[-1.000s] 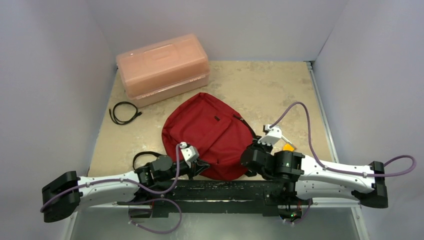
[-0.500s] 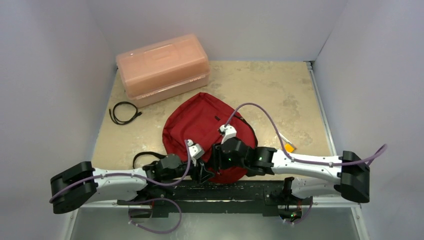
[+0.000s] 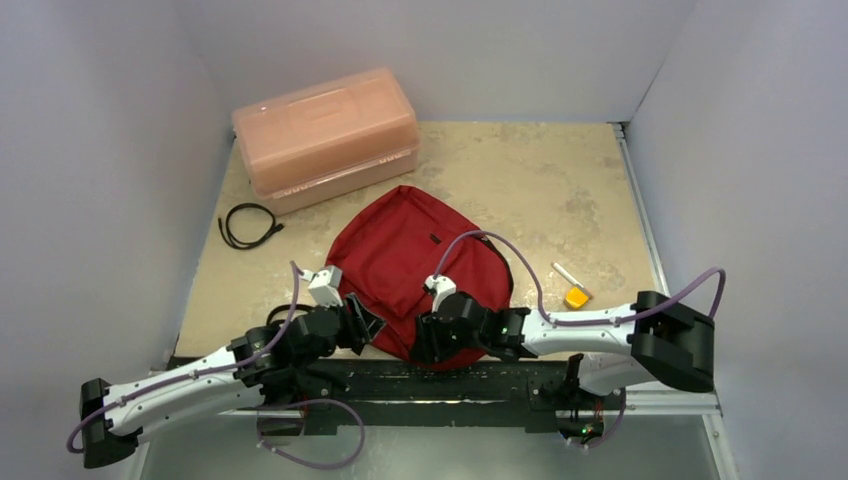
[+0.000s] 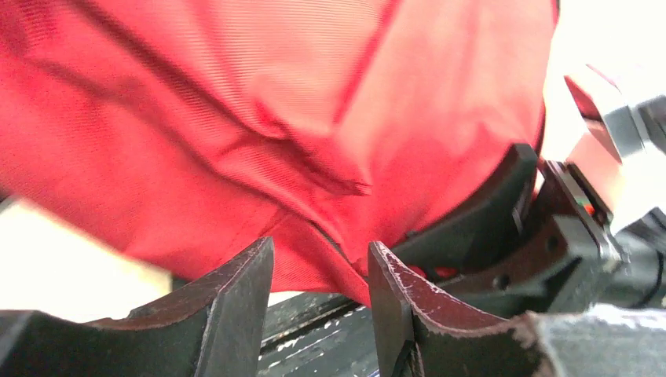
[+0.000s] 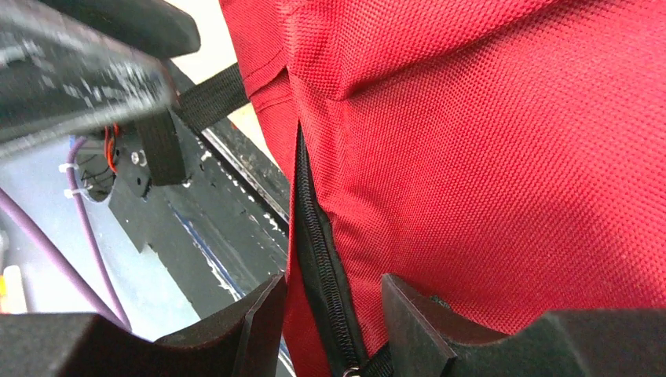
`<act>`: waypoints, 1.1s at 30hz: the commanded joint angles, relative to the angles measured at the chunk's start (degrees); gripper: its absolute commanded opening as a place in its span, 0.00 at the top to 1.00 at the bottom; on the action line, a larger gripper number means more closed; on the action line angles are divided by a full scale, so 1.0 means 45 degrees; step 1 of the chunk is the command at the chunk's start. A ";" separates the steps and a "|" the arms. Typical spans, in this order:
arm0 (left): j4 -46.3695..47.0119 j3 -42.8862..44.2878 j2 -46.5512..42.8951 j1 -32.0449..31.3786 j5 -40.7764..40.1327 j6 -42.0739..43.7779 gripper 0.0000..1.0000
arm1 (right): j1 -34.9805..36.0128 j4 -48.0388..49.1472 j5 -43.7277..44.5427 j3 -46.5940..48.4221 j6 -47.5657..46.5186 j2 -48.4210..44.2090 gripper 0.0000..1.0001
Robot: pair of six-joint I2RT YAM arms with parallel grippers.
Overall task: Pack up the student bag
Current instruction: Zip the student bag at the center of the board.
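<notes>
The left pincer (image 4: 320, 259), partly open, straddled a fold of the bag (image 3: 420, 255); the right pincer (image 5: 334, 302), partly open, straddled its zipper (image 5: 314, 236). Both arms lay low at the counter's (image 3: 560, 170) near edge.

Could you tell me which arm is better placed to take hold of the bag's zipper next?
Right, probably. The right gripper has the student bag's black zipper running between its open fingers; the left gripper faces only a plain fabric fold.

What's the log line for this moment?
left fingers: open, straddling student bag near edge | right fingers: open, straddling zipper | bag: lying on table
</notes>
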 commanded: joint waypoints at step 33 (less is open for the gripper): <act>-0.0181 0.1482 0.5479 0.3383 0.5212 -0.5372 0.35 | 0.1604 0.1615 -0.1163 0.0962 -0.4594 0.1637 1.00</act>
